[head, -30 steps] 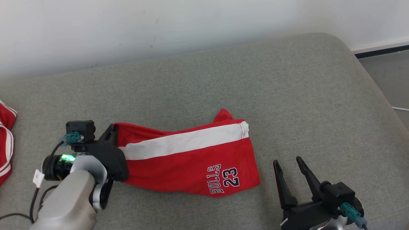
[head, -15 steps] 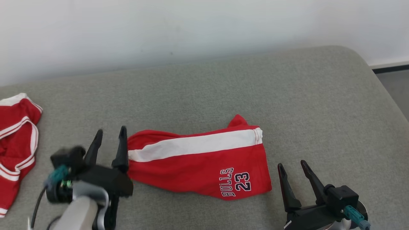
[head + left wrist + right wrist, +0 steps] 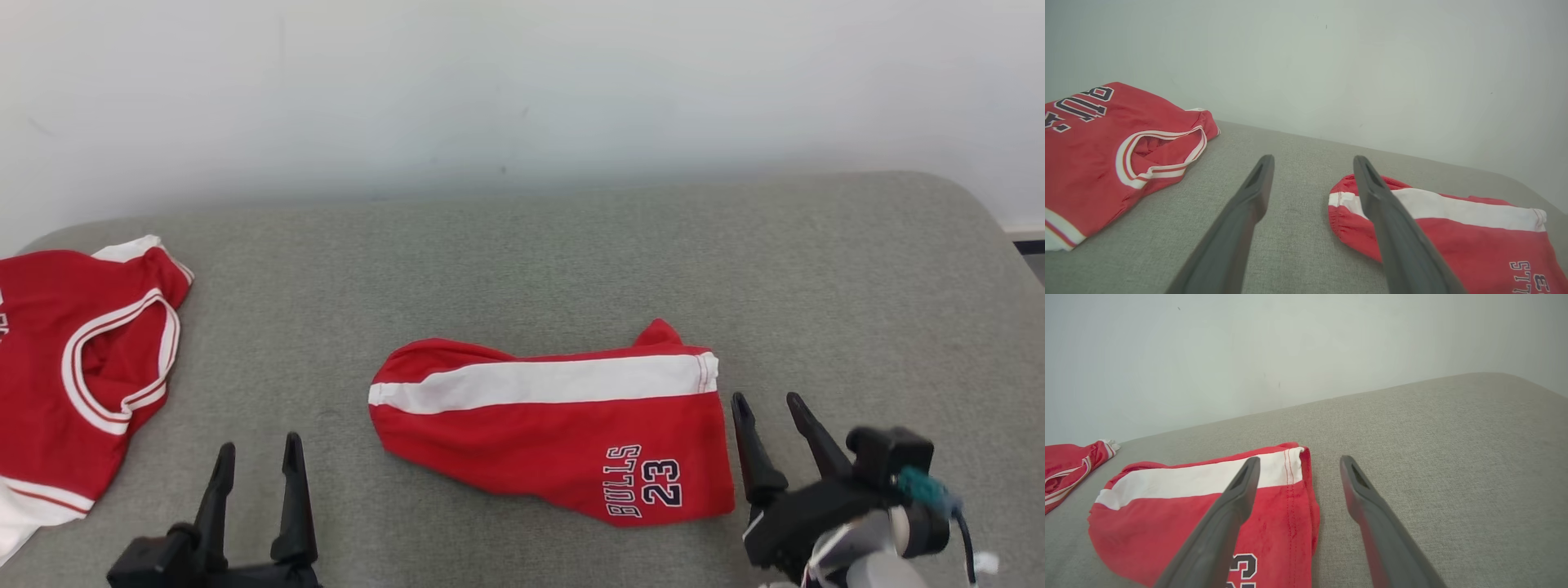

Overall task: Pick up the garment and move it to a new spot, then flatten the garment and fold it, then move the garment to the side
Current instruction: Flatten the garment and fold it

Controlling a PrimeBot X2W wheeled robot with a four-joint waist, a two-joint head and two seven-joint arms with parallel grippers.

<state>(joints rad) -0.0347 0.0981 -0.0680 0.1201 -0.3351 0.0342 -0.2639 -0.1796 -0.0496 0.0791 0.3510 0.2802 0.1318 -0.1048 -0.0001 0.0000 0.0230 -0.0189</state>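
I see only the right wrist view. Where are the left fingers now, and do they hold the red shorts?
Observer: They hold nothing. The left fingers stand open, to the left of the shorts and apart from them.
Operator: The red cloth at my left edge, what is it?
Observer: A jersey with white trim and dark letters, lying apart from the shorts.
Operator: I see part of a number. Is more printed there?
Observer: Yes, BULLS beside 23, near the open right fingers.

A grey padded surface (image 3: 522, 261) bears two things. Red shorts (image 3: 522, 441) lie near its middle, a red jersey (image 3: 49, 384) at its left end
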